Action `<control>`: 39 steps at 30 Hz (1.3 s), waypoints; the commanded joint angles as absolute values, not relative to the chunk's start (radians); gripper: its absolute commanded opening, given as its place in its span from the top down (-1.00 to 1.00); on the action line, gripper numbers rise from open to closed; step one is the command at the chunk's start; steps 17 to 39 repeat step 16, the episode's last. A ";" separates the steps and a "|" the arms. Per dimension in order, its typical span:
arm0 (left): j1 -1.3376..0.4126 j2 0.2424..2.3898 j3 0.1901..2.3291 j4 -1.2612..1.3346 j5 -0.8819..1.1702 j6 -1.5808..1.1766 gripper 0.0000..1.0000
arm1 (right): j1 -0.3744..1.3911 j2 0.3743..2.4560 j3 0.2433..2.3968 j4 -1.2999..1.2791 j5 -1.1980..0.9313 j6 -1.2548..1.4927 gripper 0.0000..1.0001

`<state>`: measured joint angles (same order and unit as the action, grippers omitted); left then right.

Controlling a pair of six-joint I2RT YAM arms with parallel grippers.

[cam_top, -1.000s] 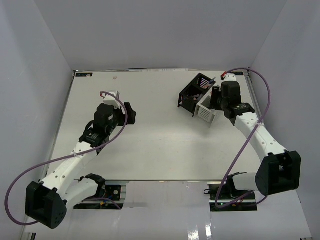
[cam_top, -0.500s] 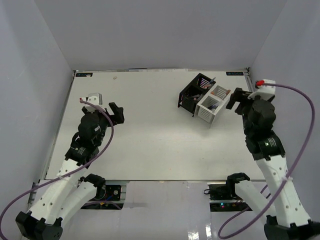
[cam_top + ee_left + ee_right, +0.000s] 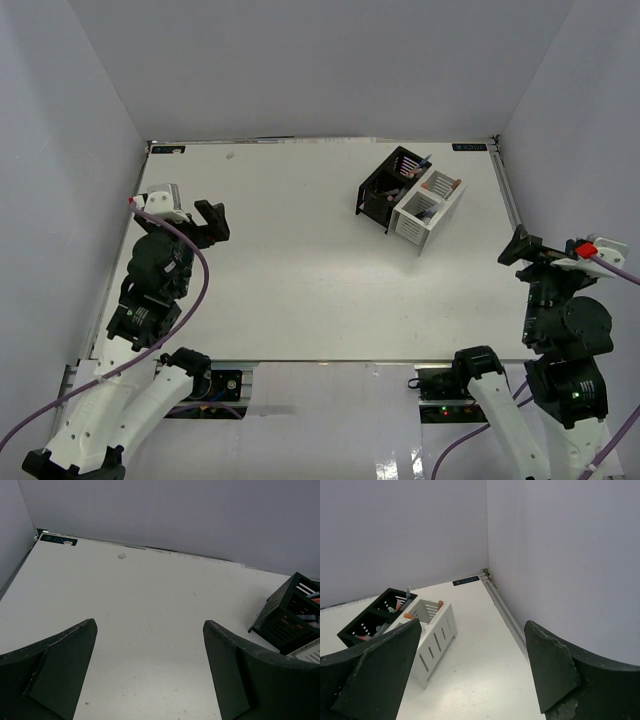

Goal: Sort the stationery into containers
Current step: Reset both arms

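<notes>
The left end effector (image 3: 214, 221) and the right end effector (image 3: 519, 248) are held wide open and empty. Pens (image 3: 408, 615) are seen in the touching black container (image 3: 383, 187) and white container (image 3: 430, 208).

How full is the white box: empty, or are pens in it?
Not empty. The white box holds pens: two orange tips poke above its rim in the right wrist view. Their full number cannot be told.
</notes>
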<state>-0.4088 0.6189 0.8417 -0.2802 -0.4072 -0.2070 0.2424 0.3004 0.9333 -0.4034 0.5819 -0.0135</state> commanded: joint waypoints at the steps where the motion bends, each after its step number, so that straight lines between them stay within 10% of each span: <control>1: -0.403 0.617 0.876 -0.308 -0.429 -0.190 -0.96 | 0.242 0.250 0.942 -0.439 0.638 -0.051 -0.80; 39: -0.405 0.601 0.882 -0.298 -0.440 -0.198 -0.96 | 0.242 0.284 0.983 -0.439 0.630 -0.097 -0.80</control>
